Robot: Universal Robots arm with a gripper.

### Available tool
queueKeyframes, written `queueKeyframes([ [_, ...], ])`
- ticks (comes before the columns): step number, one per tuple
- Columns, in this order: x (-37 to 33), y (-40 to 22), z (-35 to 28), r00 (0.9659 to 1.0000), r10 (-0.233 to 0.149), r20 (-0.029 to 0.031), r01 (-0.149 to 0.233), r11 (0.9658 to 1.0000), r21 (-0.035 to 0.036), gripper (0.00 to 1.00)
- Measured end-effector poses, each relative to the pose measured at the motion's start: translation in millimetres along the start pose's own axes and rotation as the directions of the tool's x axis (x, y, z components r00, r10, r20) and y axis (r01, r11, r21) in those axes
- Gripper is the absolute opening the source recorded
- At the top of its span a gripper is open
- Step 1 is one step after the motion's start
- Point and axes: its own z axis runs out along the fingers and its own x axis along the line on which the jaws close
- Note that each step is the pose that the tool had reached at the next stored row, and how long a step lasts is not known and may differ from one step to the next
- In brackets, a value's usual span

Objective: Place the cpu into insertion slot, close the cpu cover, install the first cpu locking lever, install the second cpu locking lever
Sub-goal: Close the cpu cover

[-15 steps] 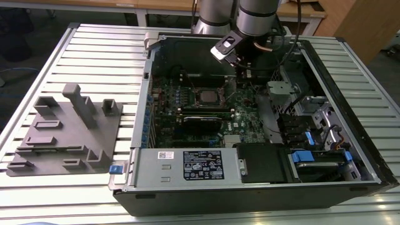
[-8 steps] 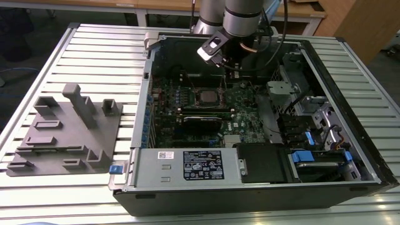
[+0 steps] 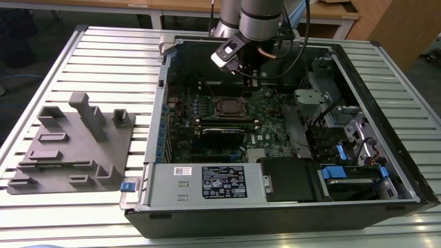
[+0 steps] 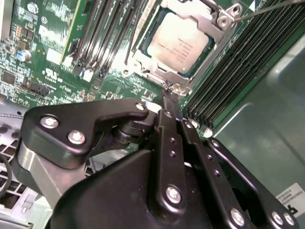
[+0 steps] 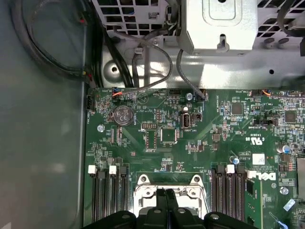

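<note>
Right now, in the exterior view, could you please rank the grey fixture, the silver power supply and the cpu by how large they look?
1. grey fixture
2. silver power supply
3. cpu, clearly the smallest, though it lies farther from the camera.

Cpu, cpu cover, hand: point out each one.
cpu [image 4: 178, 44], second wrist view, middle of its metal top.
cpu cover [image 4: 157, 72], second wrist view, one bar of its frame.
hand [image 4: 167, 98], second wrist view, between its fingertips.
</note>
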Motion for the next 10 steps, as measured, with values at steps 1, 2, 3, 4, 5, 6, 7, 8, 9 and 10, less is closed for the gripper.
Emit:
queueKeyframes([
  [1, 0.0, -0.1, 0.0, 1.0, 0.0, -0.0001, 0.0, 1.0, 0.0, 0.11],
  [2, 0.0, -0.1, 0.0, 1.0, 0.0, 0.0, 0.0, 1.0, 0.0, 0.11],
  [3, 0.0, -0.1, 0.2, 1.0, 0.0, -0.0002, 0.0, 1.0, 0.0004, 0.11],
  [4, 0.1, -0.1, 0.7, 1.0, 0.0, -0.0004, 0.0, 1.0, 0.0032, 0.11],
  [5, 0.1, -0.2, 1.3, 1.0, 0.0, -0.0002, 0.0, 1.0, 0.0088, 0.11],
  [6, 0.0, -0.2, 1.3, 1.0, 0.0, 0.0001, 0.0, 1.0, 0.0098, 0.11],
  [7, 0.0, -0.2, 1.3, 1.0, 0.0, 0.0002, 0.0, 1.0, 0.0099, 0.11],
  [8, 0.0, -0.2, 1.3, 1.0, 0.0, 0.0003, 0.0, 1.0, 0.01, 0.11],
  [9, 0.0, -0.2, 1.3, 1.0, 0.0, 0.0002, 0.0, 1.0, 0.01, 0.11],
  [10, 0.0, -0.2, 1.4, 1.0, 0.0, 0.0001, 0.0, 1.0, 0.0099, 0.11],
])
